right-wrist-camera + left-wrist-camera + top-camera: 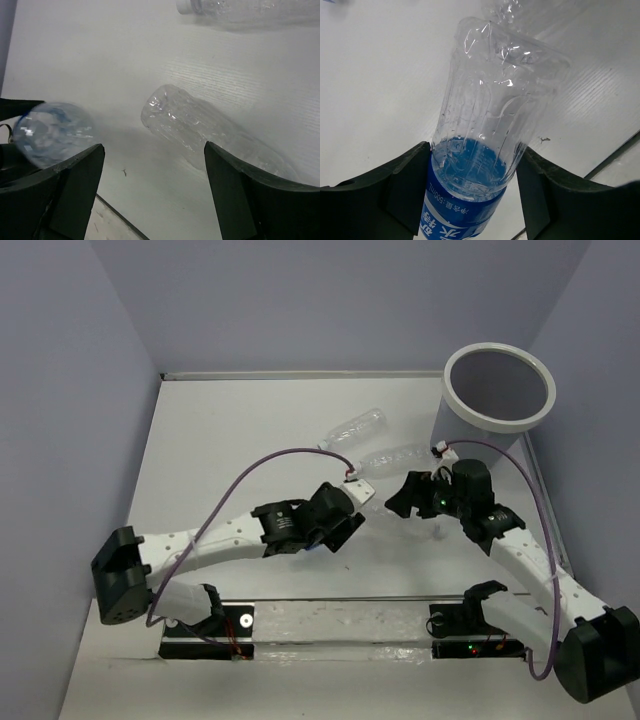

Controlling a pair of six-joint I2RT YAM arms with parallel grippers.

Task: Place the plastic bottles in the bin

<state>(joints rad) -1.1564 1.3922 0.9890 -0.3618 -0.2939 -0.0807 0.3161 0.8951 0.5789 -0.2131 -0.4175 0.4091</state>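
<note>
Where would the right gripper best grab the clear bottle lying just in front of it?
Round the middle of the clear bottle, from above, the right gripper's fingers straddling its width. It lies on its side, so its long body offers two parallel flanks; the rounded end might slip.

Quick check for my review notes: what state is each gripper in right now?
Left gripper: closed on the blue-labelled bottle.
Right gripper: open, holding nothing; a clear bottle lies on the table ahead of it.

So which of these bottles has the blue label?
The bottle between the fingers of the left pincer; the other three, lying on the table, are plain clear.
</note>
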